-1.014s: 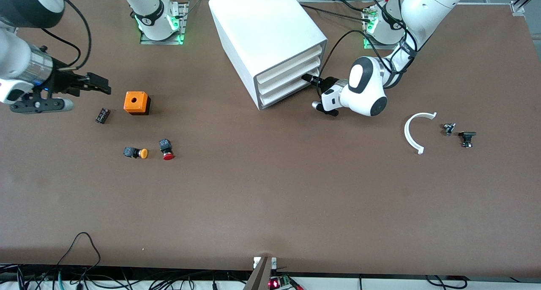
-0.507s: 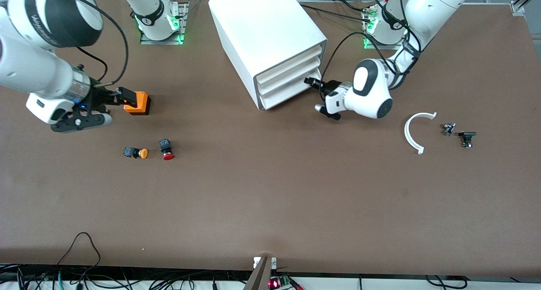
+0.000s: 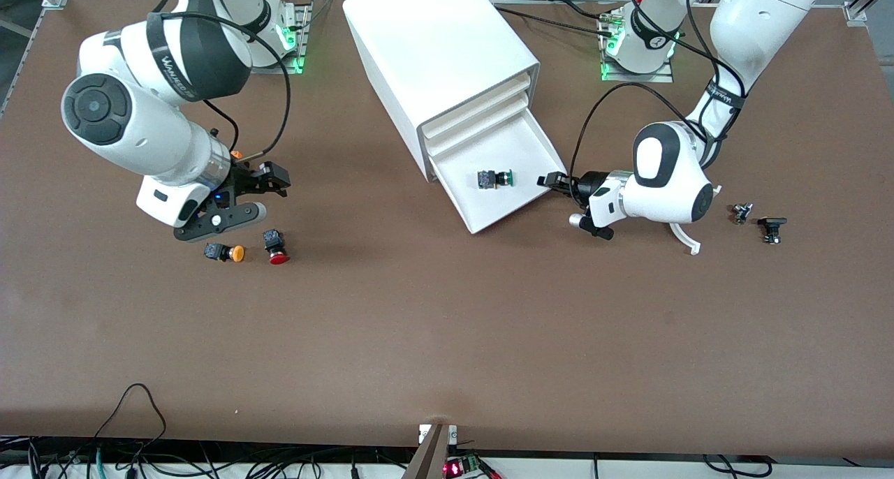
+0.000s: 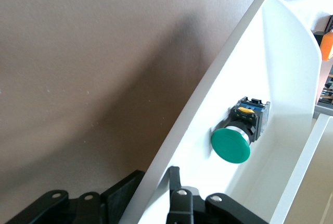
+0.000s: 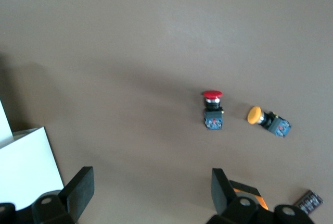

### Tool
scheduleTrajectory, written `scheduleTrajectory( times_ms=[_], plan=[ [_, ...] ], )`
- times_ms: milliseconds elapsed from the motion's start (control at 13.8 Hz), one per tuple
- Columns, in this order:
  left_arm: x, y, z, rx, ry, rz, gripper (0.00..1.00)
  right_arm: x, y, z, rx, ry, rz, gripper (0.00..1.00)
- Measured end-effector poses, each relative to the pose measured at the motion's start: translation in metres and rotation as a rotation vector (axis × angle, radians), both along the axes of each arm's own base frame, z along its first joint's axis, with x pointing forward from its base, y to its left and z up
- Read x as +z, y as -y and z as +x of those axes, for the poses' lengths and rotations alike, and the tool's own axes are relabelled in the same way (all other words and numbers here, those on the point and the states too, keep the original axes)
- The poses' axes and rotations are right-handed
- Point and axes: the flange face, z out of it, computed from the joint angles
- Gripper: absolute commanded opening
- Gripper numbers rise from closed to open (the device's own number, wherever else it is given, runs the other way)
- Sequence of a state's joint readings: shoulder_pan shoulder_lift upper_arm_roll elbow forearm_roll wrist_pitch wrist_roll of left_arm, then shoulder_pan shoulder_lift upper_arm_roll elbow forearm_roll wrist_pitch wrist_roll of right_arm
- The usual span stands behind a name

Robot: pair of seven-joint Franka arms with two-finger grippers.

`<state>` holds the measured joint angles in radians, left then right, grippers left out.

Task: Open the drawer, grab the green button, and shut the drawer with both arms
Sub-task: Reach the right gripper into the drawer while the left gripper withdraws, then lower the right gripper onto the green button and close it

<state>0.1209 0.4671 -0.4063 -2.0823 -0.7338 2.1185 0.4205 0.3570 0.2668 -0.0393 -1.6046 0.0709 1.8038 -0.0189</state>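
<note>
The lowest drawer (image 3: 520, 140) of the white cabinet (image 3: 433, 53) stands pulled out. The green button (image 3: 496, 179) lies on its side in it, green cap toward the left arm's end. My left gripper (image 3: 552, 181) is shut on the drawer's front wall. In the left wrist view one finger is outside the wall (image 4: 208, 114), the other inside, gripper (image 4: 151, 193), with the green button (image 4: 231, 143) close by. My right gripper (image 3: 276, 179) is open and empty over the table, beside the red-capped button (image 3: 274, 245); it shows open in the right wrist view (image 5: 151, 190).
An orange-capped button (image 3: 225, 253) lies beside the red one. The right arm mostly hides an orange box (image 3: 236, 155). A white curved piece (image 3: 688, 240) and two small black parts (image 3: 742, 212) (image 3: 771, 227) lie at the left arm's end. The right wrist view shows the red-capped button (image 5: 212, 104) and orange-capped button (image 5: 263, 119).
My left gripper has drawn the lowest drawer out, uncovering the green button. My right arm has swung in from the table's end toward the cabinet, over the orange box.
</note>
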Motion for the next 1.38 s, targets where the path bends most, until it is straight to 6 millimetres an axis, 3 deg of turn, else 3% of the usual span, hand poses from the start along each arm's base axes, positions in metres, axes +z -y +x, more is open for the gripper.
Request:
scheduleTrajectory(
  times_ms=[145, 217, 435, 580, 725, 870, 1014, 1232, 1377],
  plan=[
    [-0.001, -0.012, 0.007, 0.016, 0.017, 0.021, 1.0, -0.004, -0.033, -0.004, 0.054, 0.032, 0.012, 1.0],
    [-0.001, -0.02, 0.012, 0.03, 0.035, 0.039, 1.0, -0.006, -0.059, -0.01, 0.103, 0.053, 0.022, 1.0],
    [0.01, -0.039, 0.031, 0.087, 0.1, 0.065, 1.0, -0.016, -0.162, -0.045, 0.289, 0.133, 0.063, 1.0],
    [0.037, -0.074, 0.052, 0.164, 0.162, 0.08, 1.0, -0.023, -0.236, -0.079, 0.411, 0.15, 0.082, 1.0],
    [0.071, -0.12, 0.071, 0.243, 0.226, 0.096, 1.0, -0.031, -0.293, -0.106, 0.502, 0.16, 0.095, 1.0],
    [0.112, -0.141, 0.083, 0.243, 0.306, 0.129, 1.0, -0.045, -0.327, -0.12, 0.594, 0.165, 0.1, 1.0],
    [0.164, -0.155, 0.087, 0.147, 0.385, 0.209, 1.0, -0.065, -0.346, -0.122, 0.72, 0.189, 0.11, 1.0],
    [0.271, -0.174, 0.081, -0.015, 0.44, 0.358, 1.0, -0.085, -0.361, -0.116, 0.837, 0.266, 0.143, 1.0],
    [0.339, -0.189, 0.066, -0.044, 0.411, 0.479, 1.0, -0.096, -0.37, -0.124, 0.903, 0.258, 0.15, 1.0]
  ],
)
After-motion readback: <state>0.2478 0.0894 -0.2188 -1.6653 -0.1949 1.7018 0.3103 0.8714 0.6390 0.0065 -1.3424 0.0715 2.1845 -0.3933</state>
